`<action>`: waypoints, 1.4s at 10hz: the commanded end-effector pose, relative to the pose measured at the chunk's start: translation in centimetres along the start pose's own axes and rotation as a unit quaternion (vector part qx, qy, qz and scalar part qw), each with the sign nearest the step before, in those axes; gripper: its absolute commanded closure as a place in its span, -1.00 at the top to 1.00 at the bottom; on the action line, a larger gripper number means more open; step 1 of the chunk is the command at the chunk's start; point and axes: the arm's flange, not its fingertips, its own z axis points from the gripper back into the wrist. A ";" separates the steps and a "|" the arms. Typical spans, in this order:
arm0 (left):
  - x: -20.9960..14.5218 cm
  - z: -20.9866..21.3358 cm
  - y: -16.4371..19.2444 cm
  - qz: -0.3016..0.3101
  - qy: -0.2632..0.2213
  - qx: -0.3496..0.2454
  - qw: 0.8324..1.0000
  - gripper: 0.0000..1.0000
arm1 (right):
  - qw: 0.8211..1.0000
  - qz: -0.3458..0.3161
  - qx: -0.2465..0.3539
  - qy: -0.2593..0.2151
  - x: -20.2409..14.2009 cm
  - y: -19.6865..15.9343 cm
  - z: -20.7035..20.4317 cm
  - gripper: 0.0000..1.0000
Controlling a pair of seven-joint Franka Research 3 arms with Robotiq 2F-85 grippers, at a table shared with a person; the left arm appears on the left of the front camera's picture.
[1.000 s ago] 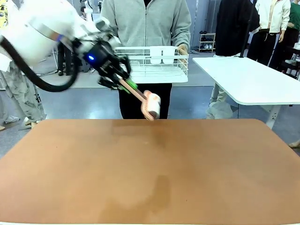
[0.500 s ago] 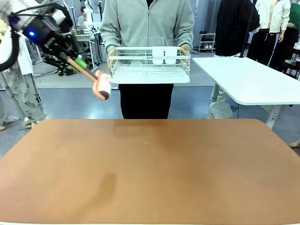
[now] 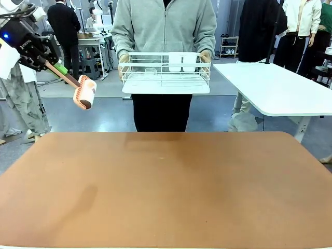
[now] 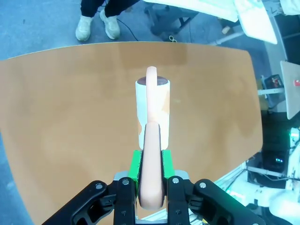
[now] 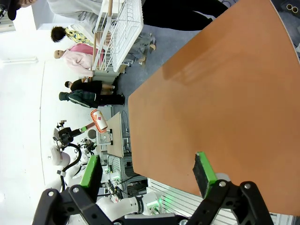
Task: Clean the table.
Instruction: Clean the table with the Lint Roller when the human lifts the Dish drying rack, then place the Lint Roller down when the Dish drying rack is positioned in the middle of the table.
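While left gripper (image 4: 151, 174) clamps cylindrical lint roller (image 4: 152, 112), matte table (image 3: 207, 187) bare.

One reddish-brown bench (image 3: 166, 187) and one white-topped table (image 3: 280, 88) stand in view. There is one lint roller (image 3: 84, 92), one white wire rack (image 3: 166, 72) holding two white cups (image 3: 181, 61), two claws, the left claw (image 4: 151, 176) and the right claw (image 5: 147, 171), and one person (image 3: 163, 26) behind the rack

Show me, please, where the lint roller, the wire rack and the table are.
lint roller (image 3: 85, 92), front view, its roll.
wire rack (image 3: 166, 75), front view, its front wall.
table (image 3: 207, 187), front view, bare top.
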 end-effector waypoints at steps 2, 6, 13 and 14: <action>0.0 0.0 0.0 0.000 0.000 0.000 1.000 -0.57 | 1.000 0.007 0.011 0.000 0.0 0.3 0.1 1.00; 0.0 0.0 0.0 0.000 0.000 0.000 1.000 -0.57 | 1.000 0.007 0.011 0.000 0.0 0.3 0.1 1.00; 0.0 0.0 0.0 0.000 0.000 0.000 1.000 -0.57 | 1.000 0.007 0.011 0.000 0.0 0.3 0.1 1.00; 0.0 0.0 0.0 0.000 0.000 0.000 1.000 -0.57 | 1.000 0.007 0.011 0.000 0.0 0.3 0.1 1.00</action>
